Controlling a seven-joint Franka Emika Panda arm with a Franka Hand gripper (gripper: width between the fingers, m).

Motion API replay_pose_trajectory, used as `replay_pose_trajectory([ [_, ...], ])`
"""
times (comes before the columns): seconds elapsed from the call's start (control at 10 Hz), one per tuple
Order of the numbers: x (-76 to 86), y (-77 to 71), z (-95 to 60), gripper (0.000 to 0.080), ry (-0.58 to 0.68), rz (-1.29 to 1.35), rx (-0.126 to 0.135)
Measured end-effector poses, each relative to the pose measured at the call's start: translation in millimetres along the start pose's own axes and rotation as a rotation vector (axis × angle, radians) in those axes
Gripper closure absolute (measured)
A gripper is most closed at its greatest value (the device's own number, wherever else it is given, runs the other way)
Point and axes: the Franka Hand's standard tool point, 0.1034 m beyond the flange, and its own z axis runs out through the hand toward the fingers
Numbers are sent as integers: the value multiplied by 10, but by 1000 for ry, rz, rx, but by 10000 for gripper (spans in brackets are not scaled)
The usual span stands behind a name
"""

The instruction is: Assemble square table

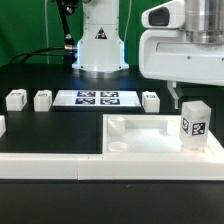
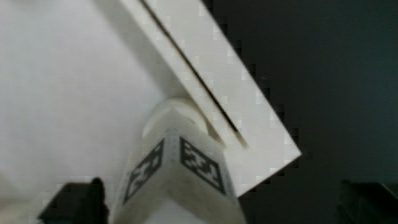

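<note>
On the worktop we find the table top at the near side, toward the exterior view's right, just behind the border rail that runs along the near edge. An upright leg stands at the top's right end, under the end effector. Farther back lies the marker board. On the exterior view's left of it sit the outer leg and the inner leg, and on its right a third leg. The robot base stands behind the board.

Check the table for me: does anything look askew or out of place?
Nothing stands out. One leg stands upright at the top's corner, with the open tool just above it. Three loose legs sit in a row beside the marker board.
</note>
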Motion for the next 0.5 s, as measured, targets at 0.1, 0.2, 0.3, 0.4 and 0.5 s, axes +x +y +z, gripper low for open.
replay_pose_trajectory([
  [0.1, 4, 39, 23, 150, 7, -88, -1],
  [0.2, 19, 56, 24, 150, 10, -192, -1],
  [0.3, 36, 74, 25, 150, 14, -256, 1],
  [0.4, 13, 66, 55, 150, 15, -316, 0],
  [0.5, 14, 64, 55, 150, 16, -428, 0],
])
